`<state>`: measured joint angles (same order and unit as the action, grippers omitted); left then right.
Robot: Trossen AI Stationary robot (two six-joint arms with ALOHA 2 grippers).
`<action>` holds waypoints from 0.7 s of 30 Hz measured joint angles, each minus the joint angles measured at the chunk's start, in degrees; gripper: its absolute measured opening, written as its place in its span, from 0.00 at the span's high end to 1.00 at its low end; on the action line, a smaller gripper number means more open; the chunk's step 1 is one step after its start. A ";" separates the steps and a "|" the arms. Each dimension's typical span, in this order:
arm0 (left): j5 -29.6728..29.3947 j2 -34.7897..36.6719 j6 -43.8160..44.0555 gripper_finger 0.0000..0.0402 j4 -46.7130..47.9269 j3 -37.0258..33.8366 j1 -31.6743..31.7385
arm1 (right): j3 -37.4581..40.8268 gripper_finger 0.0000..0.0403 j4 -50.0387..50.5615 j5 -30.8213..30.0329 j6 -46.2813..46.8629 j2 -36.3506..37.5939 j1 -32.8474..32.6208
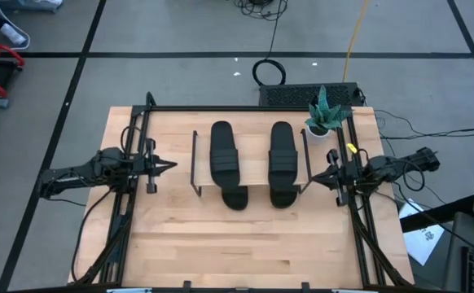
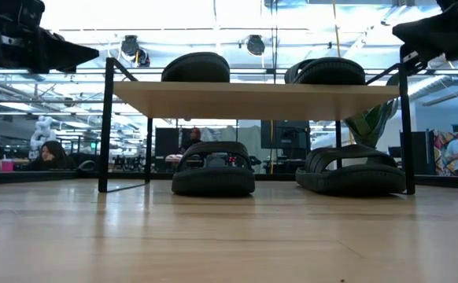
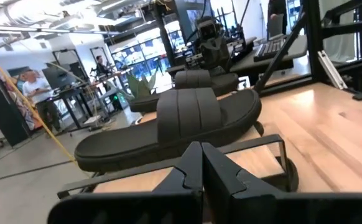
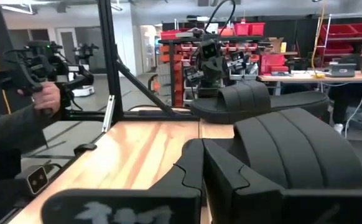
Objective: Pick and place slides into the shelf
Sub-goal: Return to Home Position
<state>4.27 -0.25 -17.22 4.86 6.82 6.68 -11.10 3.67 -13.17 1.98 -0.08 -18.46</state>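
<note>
We found two slides [image 1: 224, 153] atop the shelf [image 1: 253, 167] and two beneath, judged light and pliable, best taken by the strap; left hand [image 1: 165, 165] and right hand [image 1: 312, 180] flanked it, both closed and empty.

Bright, even overhead light fills the high view, and shadows on the tabletop [image 1: 221, 236] are soft. In the low view, ceiling lamps [image 2: 253, 44] glare white behind, leaving the slides [image 2: 213, 169] dark, probably backlit. The wood there carries a faint sheen.
</note>
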 joint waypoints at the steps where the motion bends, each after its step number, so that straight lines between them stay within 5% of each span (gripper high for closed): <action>1: 0.18 -0.03 0.34 1.00 -0.03 -0.01 0.00 | 0.24 1.00 -0.07 -0.01 -0.02 0.01 0.00; 21: 2.89 0.07 2.66 1.00 -0.28 0.01 0.00 | 7.56 1.00 -11.78 2.75 -0.70 0.00 -0.02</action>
<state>7.16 -0.19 -14.55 4.58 6.83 6.68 -3.53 -8.11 -10.42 1.28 -0.08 -18.48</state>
